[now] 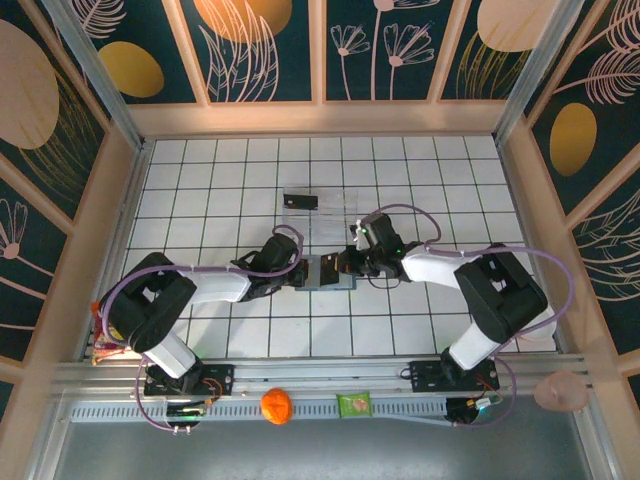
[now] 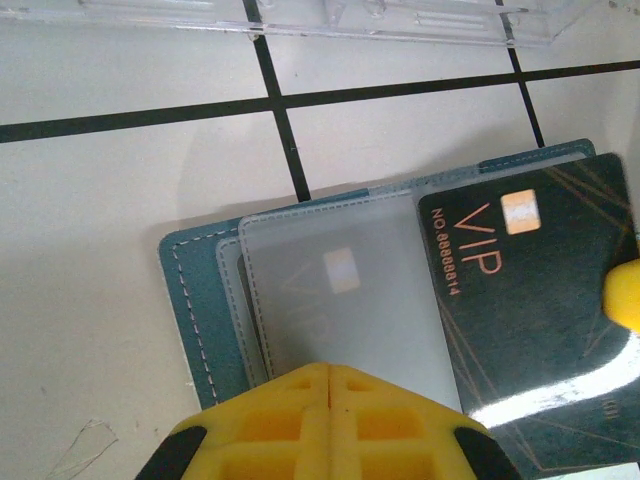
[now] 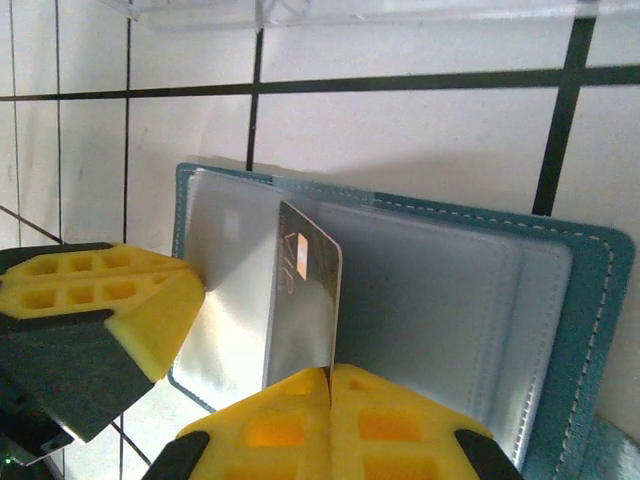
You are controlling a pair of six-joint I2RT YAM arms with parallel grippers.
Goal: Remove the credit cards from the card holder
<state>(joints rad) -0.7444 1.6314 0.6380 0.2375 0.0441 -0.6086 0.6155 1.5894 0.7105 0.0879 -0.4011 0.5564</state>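
The card holder lies open on the tiled tabletop between the two arms, just on the near side of the clear tray. The left arm's jaws are closed with nothing between them and press tip-down on the holder's frosted sleeve, apparently to pin the wallet so that it neither slides nor lifts while a card is drawn. The right arm's jaws are closed on the edge of the black credit card, which is fully out of its pocket and tilted up off the grey inner panel; holding it by the outer edge leaves its length free. Through the sleeve a second card shows by its chip, so I judge the job part done. A dark card-like rectangle lies on the tray
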